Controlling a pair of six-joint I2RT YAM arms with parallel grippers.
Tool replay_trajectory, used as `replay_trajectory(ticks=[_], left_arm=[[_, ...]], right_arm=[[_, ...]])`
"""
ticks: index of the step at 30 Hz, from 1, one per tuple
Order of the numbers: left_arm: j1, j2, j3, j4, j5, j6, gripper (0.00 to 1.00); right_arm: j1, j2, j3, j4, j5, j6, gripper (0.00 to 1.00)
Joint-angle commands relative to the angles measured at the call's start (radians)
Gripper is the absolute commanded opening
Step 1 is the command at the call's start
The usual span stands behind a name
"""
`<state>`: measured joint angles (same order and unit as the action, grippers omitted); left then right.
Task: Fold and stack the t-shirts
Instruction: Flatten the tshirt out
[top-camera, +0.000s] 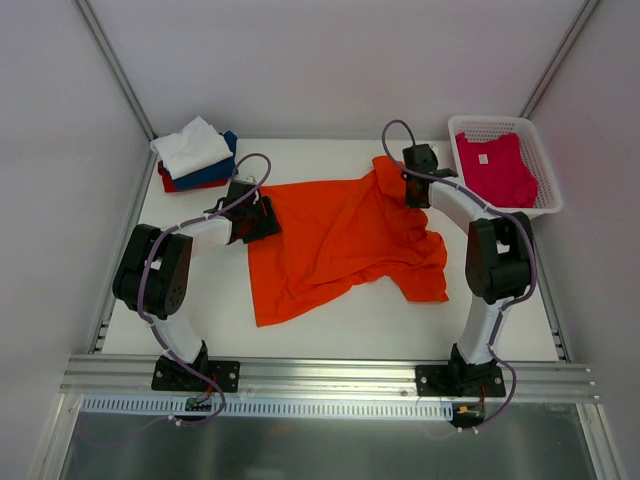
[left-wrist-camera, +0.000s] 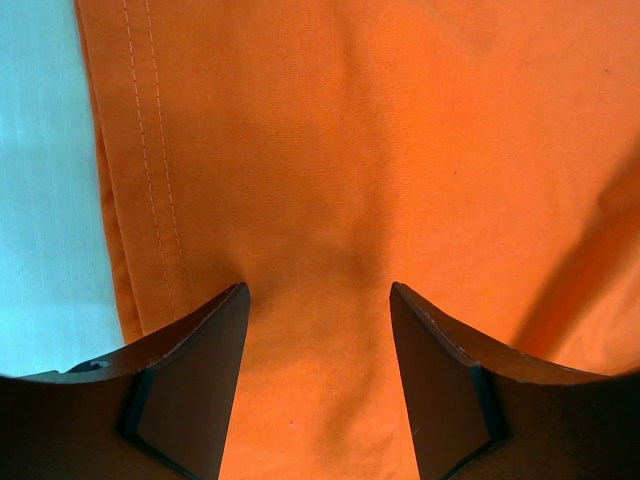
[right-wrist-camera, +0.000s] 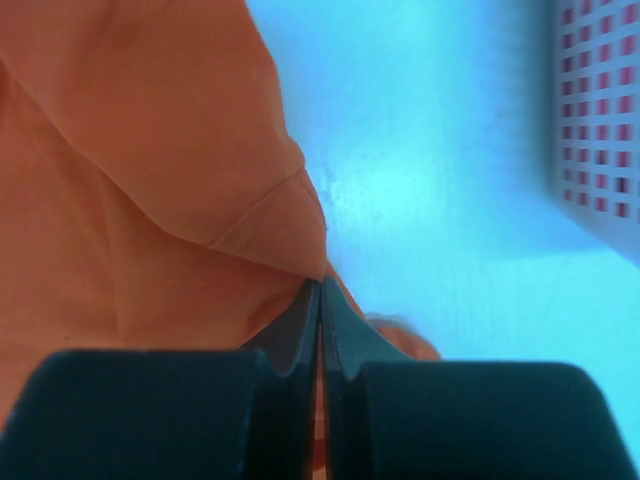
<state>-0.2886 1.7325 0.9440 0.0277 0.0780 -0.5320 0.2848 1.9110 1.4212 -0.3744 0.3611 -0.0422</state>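
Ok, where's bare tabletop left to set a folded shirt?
Free: the near table strip between the bright orange t-shirt and the front rail; a far patch between the folded shirt stack and the orange sleeve. Crowded: middle, and by the white mesh basket.

Left tool (left-wrist-camera: 318, 290) stands spread, right tool (right-wrist-camera: 320, 287) pinched closed.

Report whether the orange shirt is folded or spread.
Spread: the orange shirt lies opened out and wrinkled across the table, not folded.
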Motion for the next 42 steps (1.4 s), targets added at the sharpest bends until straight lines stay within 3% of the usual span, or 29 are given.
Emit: replay_trajectory(ticks=[1,12,19,21,24,25,34,42], left_arm=[[-0.004,0.015,0.015,-0.017,0.017,0.015,0.59],[-0.004,0.018,0.012,-0.017,0.014,0.023,0.59],[-0.004,0.015,0.012,-0.020,0.019,0.026,0.59],[-0.003,0.018,0.016,-0.020,0.023,0.024,0.59],[-0.004,0.021,0.019,-0.022,0.031,0.026,0.59],[-0.004,0.016,0.018,-0.022,0.029,0.027,0.59],[-0.006,-0.017,0.006,-0.022,0.026,0.032,0.59],[-0.026,-0.129,-0.043,-0.067,0.019,0.027,0.59]], right_arm=[[-0.019,-0.076,0.056,-0.014,0.105,-0.031,0.00],[-0.113,-0.014,0.156,-0.098,0.306,-0.042,0.00],[-0.170,0.046,0.192,-0.146,0.314,-0.028,0.00],[-0.177,0.080,0.220,-0.173,0.308,-0.018,0.05],[-0.176,0.099,0.231,-0.198,0.300,0.010,0.32],[-0.176,0.097,0.220,-0.198,0.296,0.013,0.35],[-0.135,-0.023,0.163,-0.199,0.292,0.021,0.38],[0.017,-0.180,0.041,-0.195,0.270,0.022,0.38]])
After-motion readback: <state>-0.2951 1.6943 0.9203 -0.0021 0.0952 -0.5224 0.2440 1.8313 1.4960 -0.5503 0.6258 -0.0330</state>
